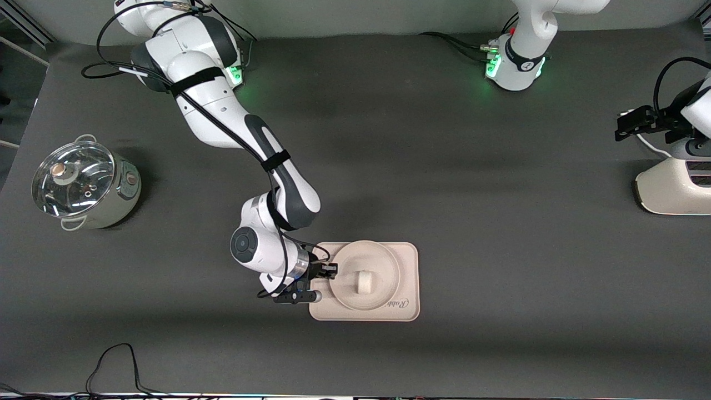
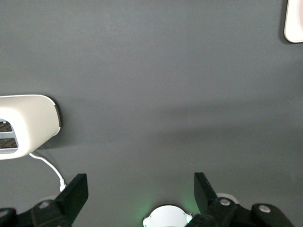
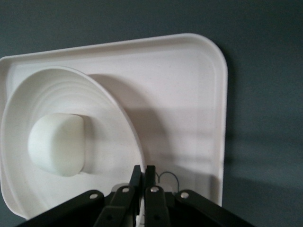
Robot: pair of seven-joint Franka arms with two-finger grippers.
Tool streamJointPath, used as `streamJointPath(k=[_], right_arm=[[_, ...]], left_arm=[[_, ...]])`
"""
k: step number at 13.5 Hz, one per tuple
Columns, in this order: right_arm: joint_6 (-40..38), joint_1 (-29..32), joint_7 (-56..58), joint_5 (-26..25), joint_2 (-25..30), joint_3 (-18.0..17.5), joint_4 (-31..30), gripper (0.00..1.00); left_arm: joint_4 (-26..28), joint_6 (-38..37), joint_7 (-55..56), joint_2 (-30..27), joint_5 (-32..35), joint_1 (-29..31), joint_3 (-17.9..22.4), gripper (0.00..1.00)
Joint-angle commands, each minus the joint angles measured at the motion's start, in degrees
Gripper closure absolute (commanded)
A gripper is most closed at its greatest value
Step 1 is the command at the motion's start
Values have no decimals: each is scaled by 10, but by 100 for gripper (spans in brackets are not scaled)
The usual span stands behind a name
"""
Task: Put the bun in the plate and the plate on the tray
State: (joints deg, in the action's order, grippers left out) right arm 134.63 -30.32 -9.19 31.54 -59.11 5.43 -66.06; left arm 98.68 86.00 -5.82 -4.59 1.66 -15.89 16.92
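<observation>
While the bun (image 1: 365, 281) lies in the plate (image 1: 355, 256) and the plate sits on the tray (image 1: 408, 278), lower centre of the front view, the right end effector (image 1: 328, 275) pinches the plate rim, fingers nearly together. At the frame's right edge, the left end effector (image 2: 139, 189) waits over the counter (image 1: 500, 194), fingers spread and empty.

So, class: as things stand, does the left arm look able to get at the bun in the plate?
Probably not easily. The left gripper waits open over the counter beside the toaster at its own table end. The bun lies in the plate on the tray, and the right gripper is shut on the plate's rim.
</observation>
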Motion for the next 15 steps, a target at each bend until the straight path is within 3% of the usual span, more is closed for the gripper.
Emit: streamJointPath(k=[1,5,8,10,12,15], right_arm=[[-4,0,-4,12,-1,-2,22,0],[-65,4,-29,13,63,0,15,0],[-134,6,-49,12,167,11,-30,0],[-185,6,-49,-1,258,26,-97,0],[-274,6,-51,-66,344,50,-145,0],[-419,32,-87,-182,454,50,-164,0]], left_arm=[[-8,0,-6,1,17,-11,1,0],[-8,23,-12,2,25,-11,0,0],[-13,35,-2,1,25,-8,1,0],[-11,35,-4,1,24,-8,2,0],[-11,32,-4,1,25,-11,1,0],[-12,33,-3,0,26,-9,1,0]])
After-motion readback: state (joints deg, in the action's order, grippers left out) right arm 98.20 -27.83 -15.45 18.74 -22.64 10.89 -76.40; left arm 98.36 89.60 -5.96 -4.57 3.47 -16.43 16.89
